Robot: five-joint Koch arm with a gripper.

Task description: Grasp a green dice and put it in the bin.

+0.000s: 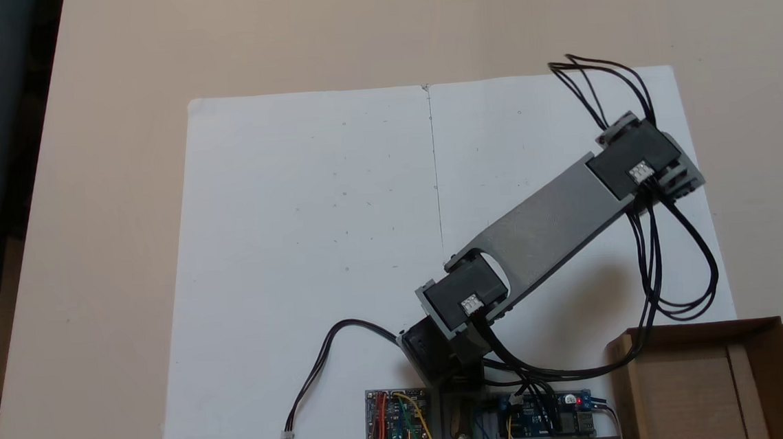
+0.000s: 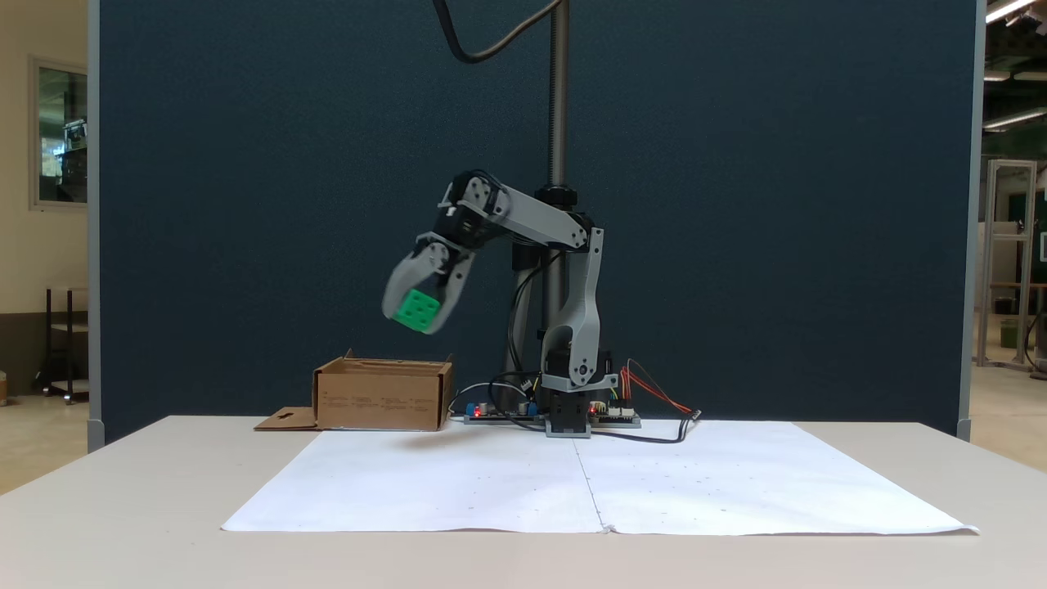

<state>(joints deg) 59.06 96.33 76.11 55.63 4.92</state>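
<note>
My grey plastic gripper [image 2: 415, 315] hangs high in the air in the side-on fixed view, its two jaws closed around the small bright green plastic dice [image 2: 416, 310], which sits tilted between them with a pipped face turned toward the camera. The dice is held well above the table, in front of the shallow brown corrugated cardboard bin [image 2: 383, 397], though I cannot tell from this angle how far in front of the box it really sits. In the fixed view from above, my grey forearm [image 1: 543, 226] points away to the right while the bin [image 1: 679, 392] lies at the lower right corner, so I judge I am not yet over the opening. Letting go here risks the dice striking the wall or bouncing out onto the white paper sheet [image 2: 589, 491], since the drop is tall and the walls low. The tilted grip could also let the cube slip as I swing.
</note>
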